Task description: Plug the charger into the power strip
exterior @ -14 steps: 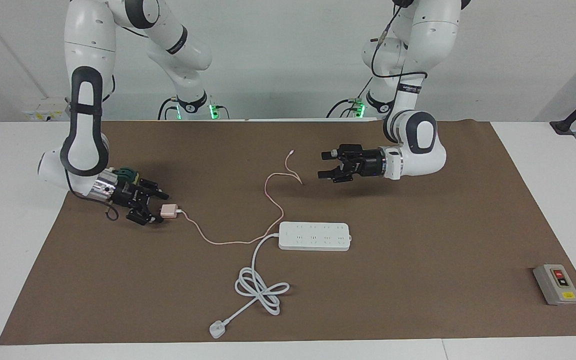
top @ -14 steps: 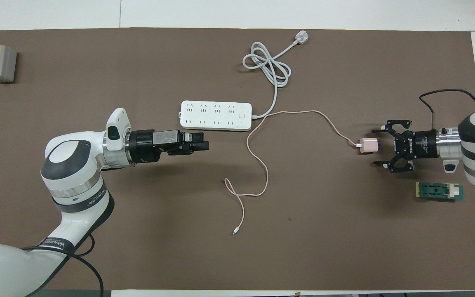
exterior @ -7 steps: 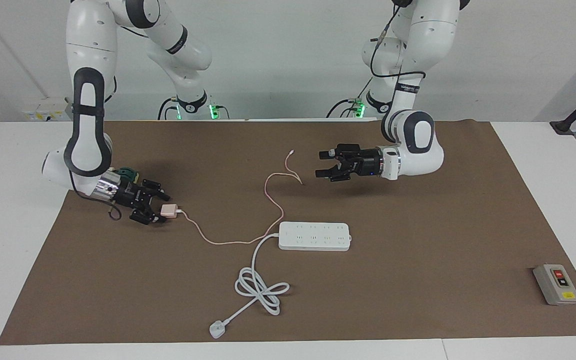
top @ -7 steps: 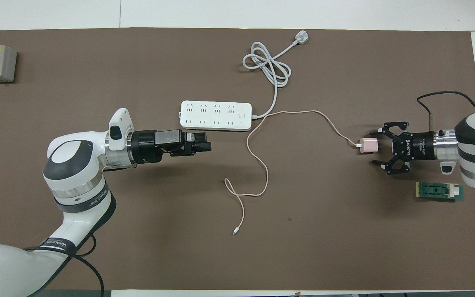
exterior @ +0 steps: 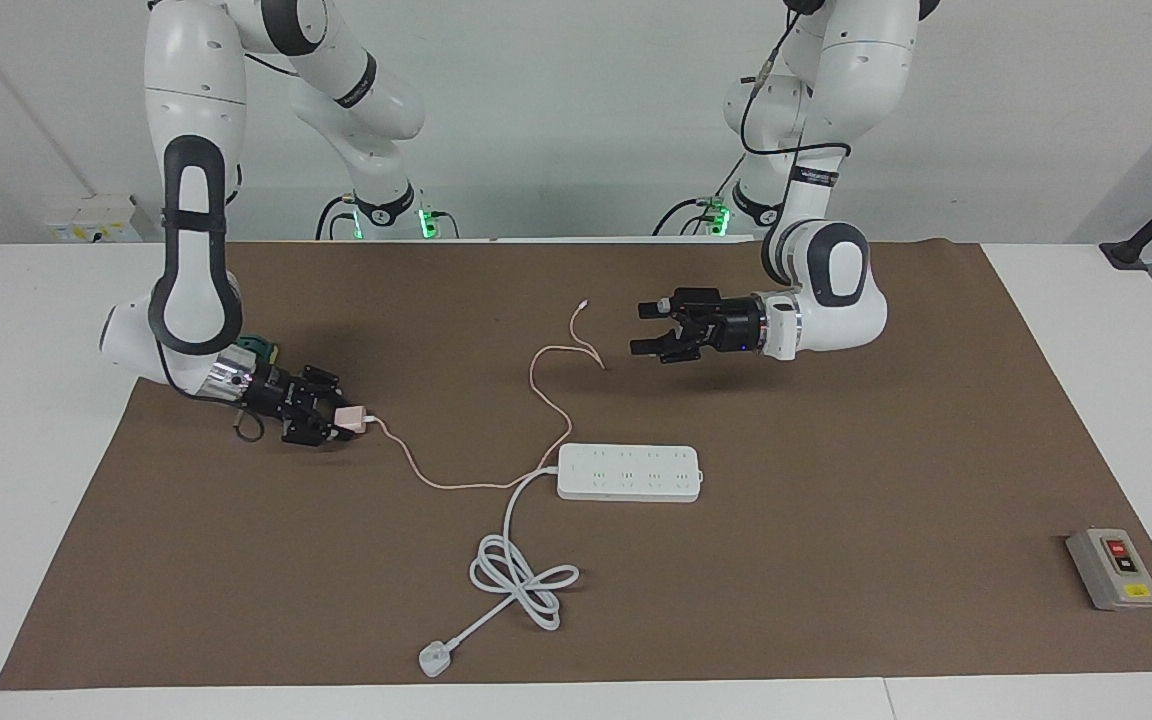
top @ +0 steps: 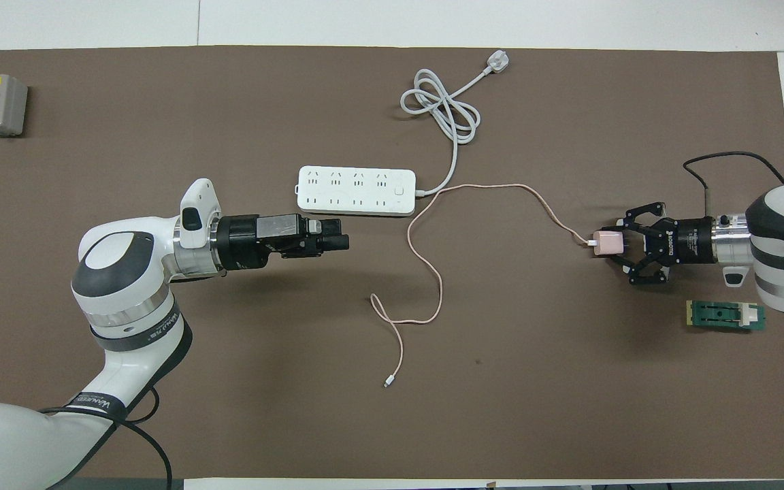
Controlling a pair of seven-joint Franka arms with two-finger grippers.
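1. Order follows the facing view, starting at the right arm's end of the table.
2. Right gripper (exterior: pixel 336 425) sits low at the brown mat (exterior: pixel 836 600), at the right arm's end. Its fingertips are pinched in on the charger (exterior: pixel 349 418), with the outer links splayed to the sides. So the jaws are closed on the pink cube.
3. In the overhead view the charger (top: pixel 607 242) sits between the right gripper's (top: pixel 620 243) fingers, metal prongs pointing back into the gripper and the cable end pointing toward the table's middle.
4. A green board (top: pixel 726 316) lies flat on the mat just beside the right gripper's wrist, nearer to the robots than the gripper.
5. The pink cable (exterior: pixel 456 483) runs on the mat from the charger, passes the cord end of the power strip (exterior: pixel 629 472), loops back toward the robots, and ends in a small connector (exterior: pixel 584 303) lying loose.
6. The power strip lies flat mid-table, sockets up, nothing plugged in. It is well apart from the charger.
7. Its thick white cord (exterior: pixel 521 570) coils farther from the robots and ends in a white plug (exterior: pixel 432 657) near the mat's edge.
8. Left gripper (exterior: pixel 648 330) hangs over the mat, over a spot nearer to the robots than the strip. Jaws wide open, holding nothing. The arm waits.
9. A grey switch box (exterior: pixel 1112 567) sits at the left arm's end, apart from everything.
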